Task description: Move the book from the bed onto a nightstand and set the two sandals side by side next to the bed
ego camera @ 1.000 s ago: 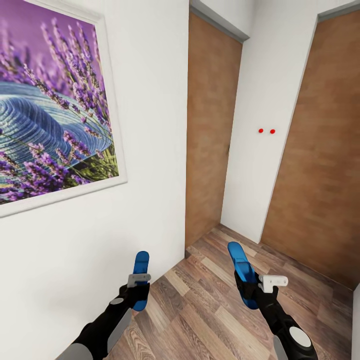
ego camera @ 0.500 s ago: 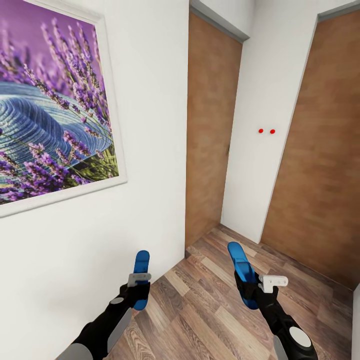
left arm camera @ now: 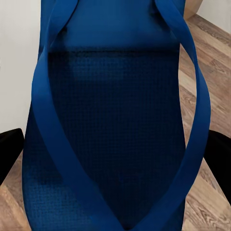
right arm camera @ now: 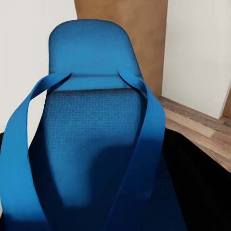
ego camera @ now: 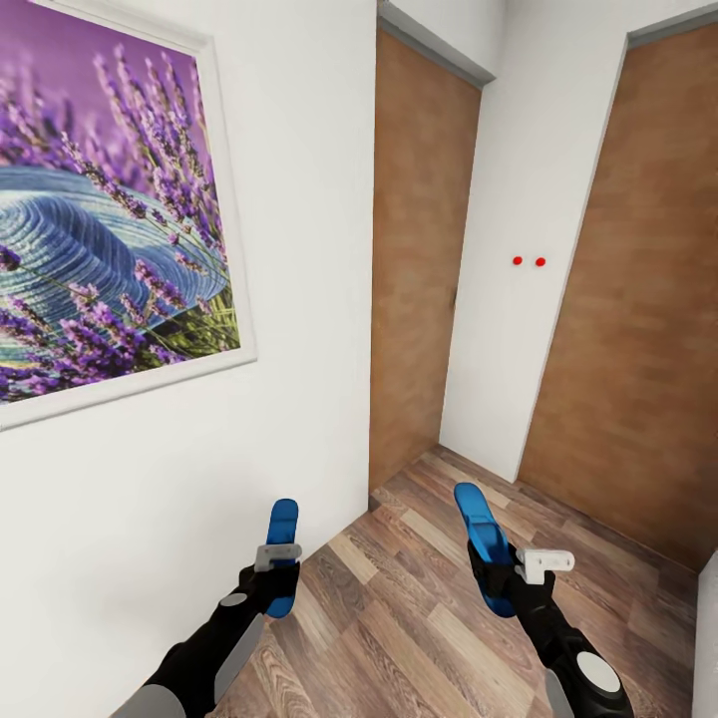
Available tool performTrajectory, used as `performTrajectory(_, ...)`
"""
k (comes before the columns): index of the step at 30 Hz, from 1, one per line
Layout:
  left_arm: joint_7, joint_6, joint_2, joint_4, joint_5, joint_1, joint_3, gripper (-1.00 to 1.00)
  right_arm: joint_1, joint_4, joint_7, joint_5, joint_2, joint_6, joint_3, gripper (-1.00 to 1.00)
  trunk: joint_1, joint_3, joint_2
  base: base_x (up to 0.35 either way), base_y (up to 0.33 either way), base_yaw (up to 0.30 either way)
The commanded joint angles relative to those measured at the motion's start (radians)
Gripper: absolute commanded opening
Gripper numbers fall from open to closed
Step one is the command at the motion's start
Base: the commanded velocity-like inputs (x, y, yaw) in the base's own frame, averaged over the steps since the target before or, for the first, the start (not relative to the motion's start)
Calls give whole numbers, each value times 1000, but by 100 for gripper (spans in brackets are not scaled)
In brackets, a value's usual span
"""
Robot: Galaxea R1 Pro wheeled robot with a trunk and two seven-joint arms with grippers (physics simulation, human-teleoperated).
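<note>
Head view showed the robot facing a white wall (ego camera: 299, 199) with a framed lavender picture (ego camera: 110, 229), two brown wooden doors (ego camera: 419, 249) ahead, and wood-plank floor (ego camera: 399, 618) below. The left tool (ego camera: 279, 573) was closed on one blue sandal (ego camera: 282, 553), held upright close beside the wall. The right tool (ego camera: 504, 578) was closed on the other sandal (ego camera: 479, 543), raised over the floor and tilted, well apart from the first. Left wrist view had the left sandal's sole and straps (left arm camera: 115, 125) between dark fingers (left arm camera: 9, 149). Right wrist view had the right sandal's toe end and straps (right arm camera: 91, 134) pointing toward a door.
</note>
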Motion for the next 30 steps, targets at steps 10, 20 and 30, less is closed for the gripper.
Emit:
performTrajectory(10, 15, 1, 1, -1, 9, 0, -25, -100, 0, -1, 6, -9, 0, 6, -2, -100, 0, 0, -1, -23, 0, 0)
performTrajectory(20, 19, 0, 1, 0, 9, 0, -38, -100, 0, -1, 5, -7, 0, 6, 0, -100, 0, 0, -1, -1, 0, 60)
performTrajectory(30, 19, -1, 1, 0, 9, 0, -40, -100, 0, -1, 1, -6, 0, 6, 1, -100, 0, 0, -1, -47, 0, 262)
